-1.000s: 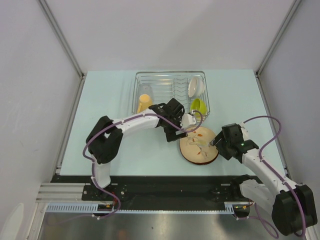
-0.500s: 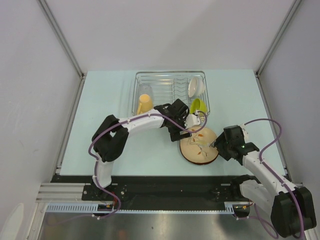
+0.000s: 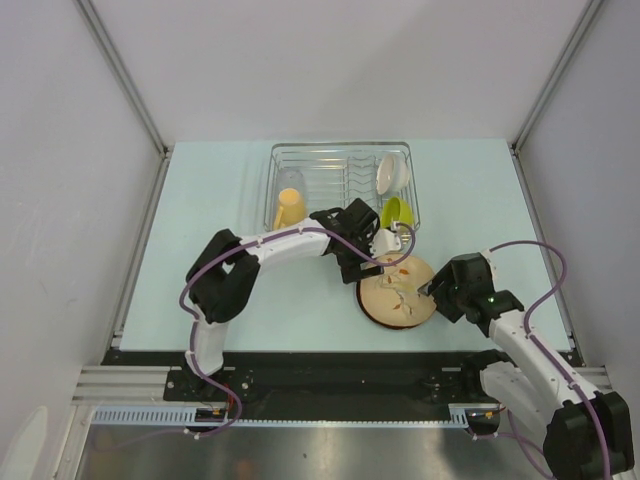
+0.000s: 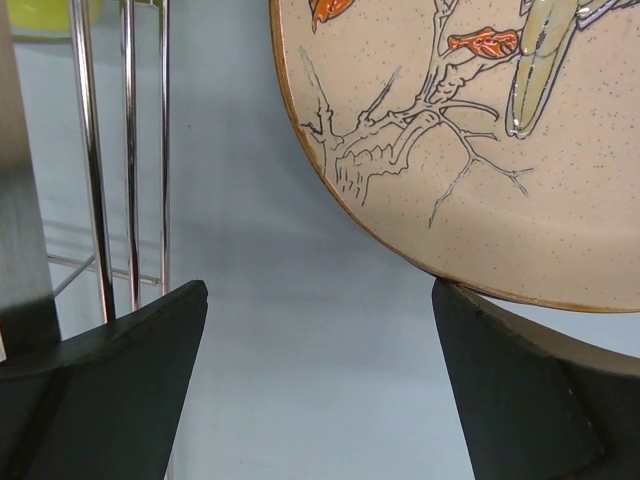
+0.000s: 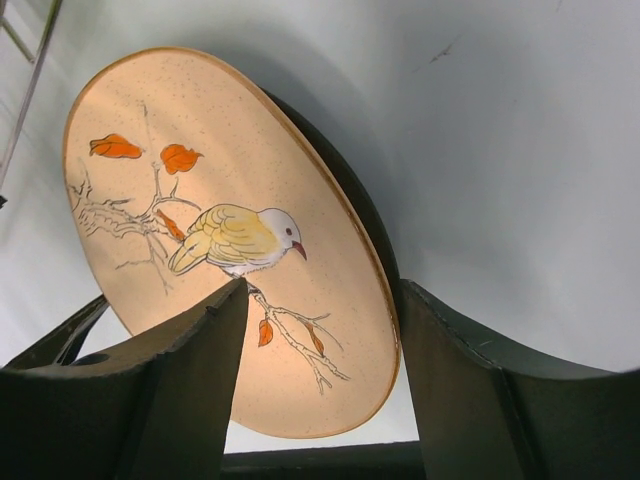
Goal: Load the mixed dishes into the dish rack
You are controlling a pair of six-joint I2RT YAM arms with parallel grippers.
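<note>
A beige plate (image 3: 397, 290) painted with a bird and orange leaves lies just in front of the dish rack (image 3: 340, 150). In the right wrist view the plate (image 5: 200, 200) is tilted, with a dark layer behind it. My right gripper (image 5: 322, 285) is part open around the plate's near rim, one finger on the painted face and one on the dark back; it shows as the right gripper (image 3: 428, 290) from above. My left gripper (image 4: 320, 290) is wide open at the plate's left edge (image 4: 420, 150), which rests on its right fingertip. The rack holds a yellow-orange mug (image 3: 288, 207), a white bowl (image 3: 393, 172) and a lime-green bowl (image 3: 396, 212).
Chrome rack wires (image 4: 130, 150) stand close to my left gripper's left finger. The left arm (image 3: 280, 245) stretches across in front of the rack. Grey walls close in the table (image 3: 200, 200) on three sides.
The right jaws have narrowed around the plate's rim. The left arm has shifted slightly right along the rack's front. The plate has barely moved.
</note>
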